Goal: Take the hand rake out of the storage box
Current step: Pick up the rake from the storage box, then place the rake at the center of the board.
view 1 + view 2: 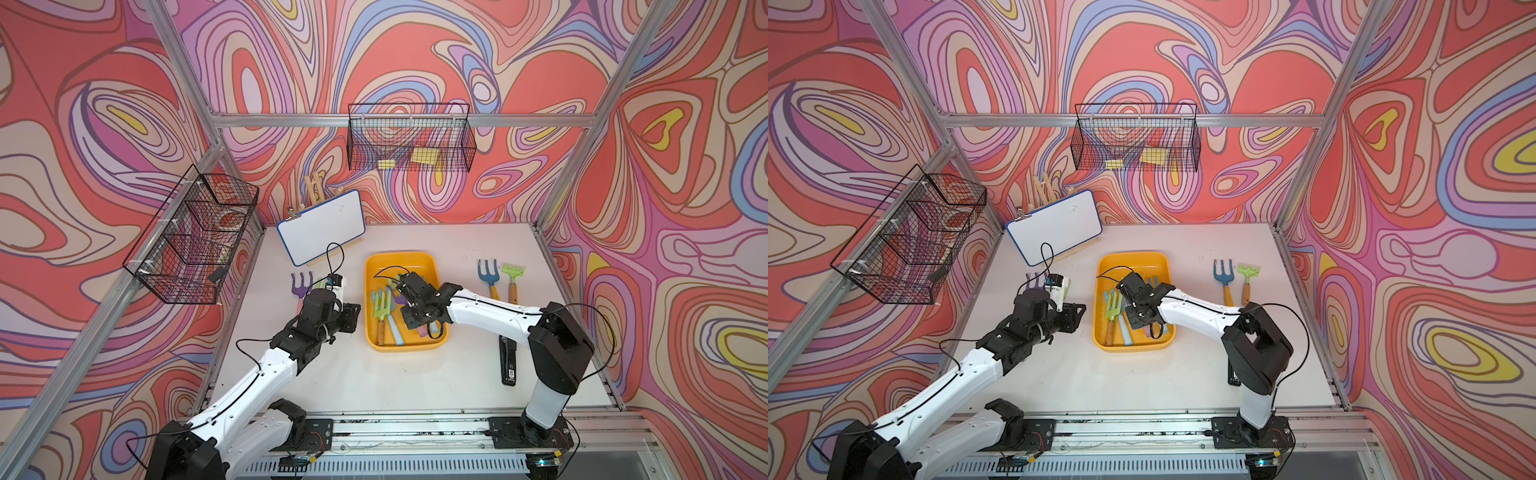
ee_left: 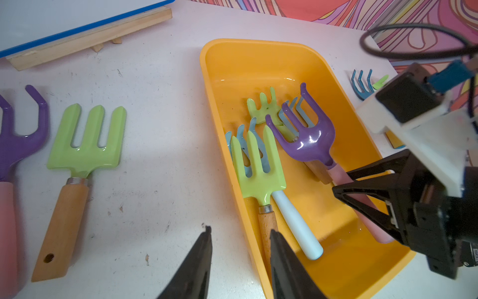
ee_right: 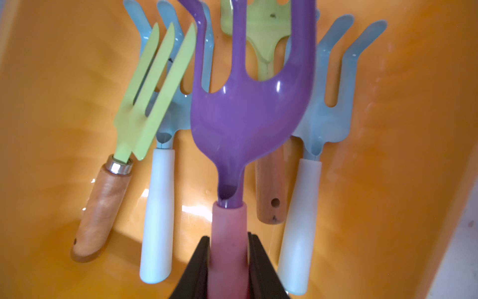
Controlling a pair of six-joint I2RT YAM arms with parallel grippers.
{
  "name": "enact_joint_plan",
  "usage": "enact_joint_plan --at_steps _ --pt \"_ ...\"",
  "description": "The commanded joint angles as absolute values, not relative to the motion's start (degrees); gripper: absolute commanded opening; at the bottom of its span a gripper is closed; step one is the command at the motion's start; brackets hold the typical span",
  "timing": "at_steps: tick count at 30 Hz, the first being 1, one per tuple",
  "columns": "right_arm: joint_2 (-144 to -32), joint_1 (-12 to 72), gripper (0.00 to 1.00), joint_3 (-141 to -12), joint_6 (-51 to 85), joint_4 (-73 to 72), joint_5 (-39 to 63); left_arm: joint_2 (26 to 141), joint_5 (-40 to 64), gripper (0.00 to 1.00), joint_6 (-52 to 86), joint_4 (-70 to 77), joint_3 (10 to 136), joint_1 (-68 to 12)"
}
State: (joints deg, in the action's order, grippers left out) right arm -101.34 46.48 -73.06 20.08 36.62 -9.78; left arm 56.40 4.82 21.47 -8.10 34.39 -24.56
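The right end effector [image 3: 227, 239] is clenched on the pink handle of the hand rake [image 3: 248, 116], with one black finger pressed to each side of the handle a little below the purple head. The hand rake is inside the storage box [image 2: 232, 64], the yellow-orange tray in the middle of the bench [image 1: 415, 374]. Its purple tines point toward the far end of the box and its head sits tilted up over the other tools there. Under and beside it lie a green fork [image 2: 258, 165] with a wooden handle, two pale blue rakes [image 3: 157, 207] with white handles, and a small green rake [image 3: 258, 33] whose wooden handle runs beneath the purple head.

The left end effector [image 2: 240, 230] hovers just beside the box's long side nearest the left arm, its jaws apart with nothing between them. On the bench on that side, another purple rake [image 2: 15, 139] and another green fork [image 2: 85, 145] lie side by side, apart from the box. On the opposite side of the box a blue fork [image 1: 488, 274] and a light green rake [image 1: 513, 276] lie together, with a black stapler [image 1: 508, 361] nearer the right arm's base. A whiteboard [image 1: 320, 226] leans on a wooden easel at the far left of the bench
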Motion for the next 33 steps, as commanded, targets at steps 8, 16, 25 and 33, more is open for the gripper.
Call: enact_joint_plan --at_steps 8,16,25,33 --pt "-95.2 46.6 0.22 -71.8 19.8 32.8 -14.9 56.7 5.4 0.41 21.4 -6.5 33.9 -24.8" --pt "-90.0 46.6 0.22 -70.0 18.4 29.5 -16.5 56.8 5.8 0.41 21.5 -6.3 34.0 -24.8" --pt "-86.1 44.4 0.23 -70.4 15.7 31.5 -17.5 57.0 6.2 0.41 21.5 -6.3 33.9 -24.8" --pt "-81.6 39.9 0.22 -68.7 14.5 32.9 -15.9 56.7 6.4 0.41 21.5 -6.4 34.0 -24.8"
